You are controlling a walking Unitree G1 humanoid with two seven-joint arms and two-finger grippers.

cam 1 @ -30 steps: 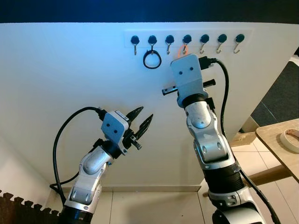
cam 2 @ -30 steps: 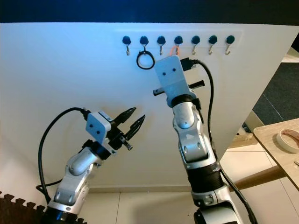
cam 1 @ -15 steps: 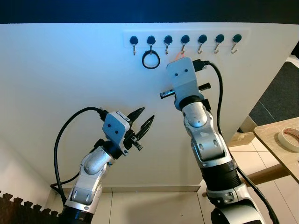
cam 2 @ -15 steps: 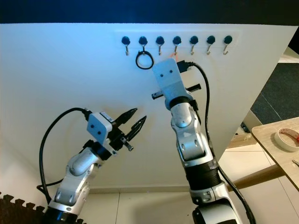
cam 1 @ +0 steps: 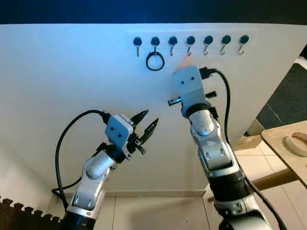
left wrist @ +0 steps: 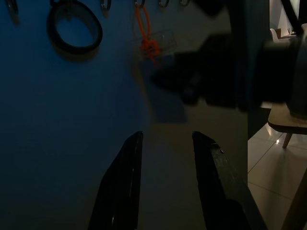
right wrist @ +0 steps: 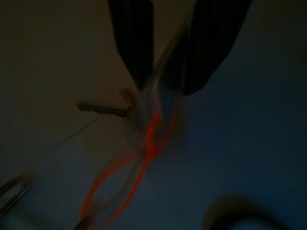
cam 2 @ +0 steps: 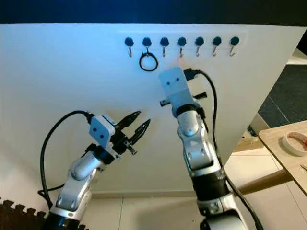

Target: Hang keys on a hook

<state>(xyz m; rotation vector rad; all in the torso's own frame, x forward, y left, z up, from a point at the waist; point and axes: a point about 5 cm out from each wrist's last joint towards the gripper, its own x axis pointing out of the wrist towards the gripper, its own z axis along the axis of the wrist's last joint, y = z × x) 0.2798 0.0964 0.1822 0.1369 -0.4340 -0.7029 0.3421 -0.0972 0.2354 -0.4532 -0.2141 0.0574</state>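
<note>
A row of dark-capped hooks (cam 1: 190,40) runs along the top of the white wall. An orange cord loop (cam 1: 186,61) hangs from the fourth hook, with a clear key tag (left wrist: 160,44) below it. My right gripper (right wrist: 168,88) is raised just under that hook, pointing level toward the wall. Its fingers (right wrist: 132,48) stand apart, and the blurred tag's end lies between them while the loop (right wrist: 120,187) is slack. My left gripper (cam 1: 151,117) is open and holds nothing, lower and to the left, a little off the wall.
A black ring (cam 1: 155,61) hangs on the second hook; the other hooks but the fourth are bare. A wooden table (cam 1: 283,143) with a tape roll (cam 1: 298,143) stands at the right. Dark foam mat (cam 1: 14,208) lies at the lower left, pale tiles below the wall.
My right arm has dropped a little away from the hook row, and more of the orange cord shows above it. The left arm has not moved.
</note>
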